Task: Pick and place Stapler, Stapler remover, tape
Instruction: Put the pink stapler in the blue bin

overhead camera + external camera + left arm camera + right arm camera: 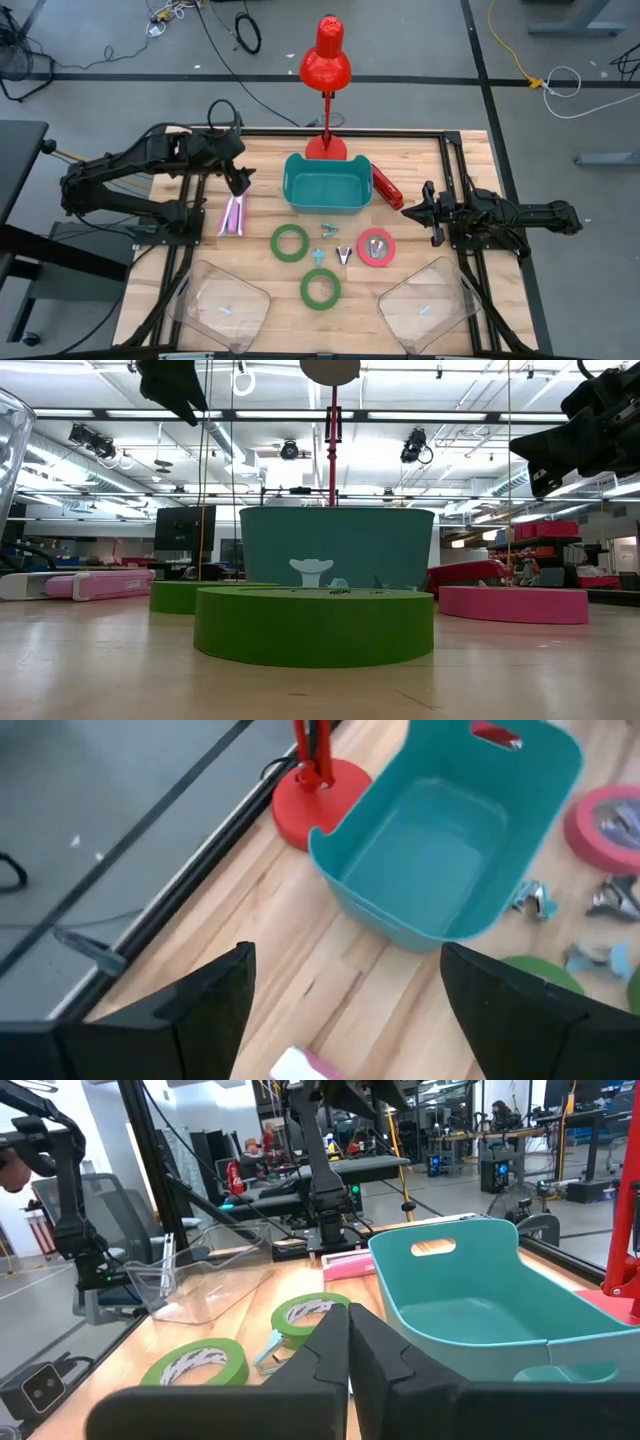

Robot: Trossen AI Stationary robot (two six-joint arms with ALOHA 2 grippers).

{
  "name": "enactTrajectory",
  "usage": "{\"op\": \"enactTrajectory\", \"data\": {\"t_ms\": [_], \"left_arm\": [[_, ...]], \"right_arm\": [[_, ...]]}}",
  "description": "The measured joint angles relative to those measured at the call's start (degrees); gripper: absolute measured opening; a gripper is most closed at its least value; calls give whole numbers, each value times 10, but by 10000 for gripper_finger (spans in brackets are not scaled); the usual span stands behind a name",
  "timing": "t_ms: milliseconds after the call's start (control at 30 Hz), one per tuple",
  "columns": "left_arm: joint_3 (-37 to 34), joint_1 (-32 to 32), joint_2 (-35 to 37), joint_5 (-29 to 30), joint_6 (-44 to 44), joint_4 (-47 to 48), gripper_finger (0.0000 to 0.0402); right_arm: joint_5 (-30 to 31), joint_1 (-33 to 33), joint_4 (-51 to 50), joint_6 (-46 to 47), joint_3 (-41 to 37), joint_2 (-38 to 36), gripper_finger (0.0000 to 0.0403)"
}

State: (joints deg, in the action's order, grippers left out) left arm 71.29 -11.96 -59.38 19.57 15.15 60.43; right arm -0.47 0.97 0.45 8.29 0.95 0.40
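A pink stapler lies flat on the table left of the teal bin. A red stapler lies against the bin's right side. Two green tape rolls and a red-pink roll lie flat in front of the bin. Three small staple removers lie between the rolls. My left gripper is open and empty above the pink stapler's far end. My right gripper is shut and empty, raised right of the red-pink roll.
A red desk lamp stands on the table just behind the bin. Two clear plastic containers sit at the near edge. Black frame rails run along the table's sides.
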Motion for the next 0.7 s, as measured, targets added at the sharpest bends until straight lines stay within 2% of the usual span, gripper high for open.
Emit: {"op": "enactTrajectory", "data": {"t_ms": [167,433,700], "left_arm": [[1,-26,-17,-18,113,28,340],[0,-68,-80,-44,209,144,360],[0,-95,-140,-44,283,159,360]], "right_arm": [[0,0,0,0,0,0,6],[0,0,0,0,0,0,6],[0,0,0,0,0,0,6]]}}
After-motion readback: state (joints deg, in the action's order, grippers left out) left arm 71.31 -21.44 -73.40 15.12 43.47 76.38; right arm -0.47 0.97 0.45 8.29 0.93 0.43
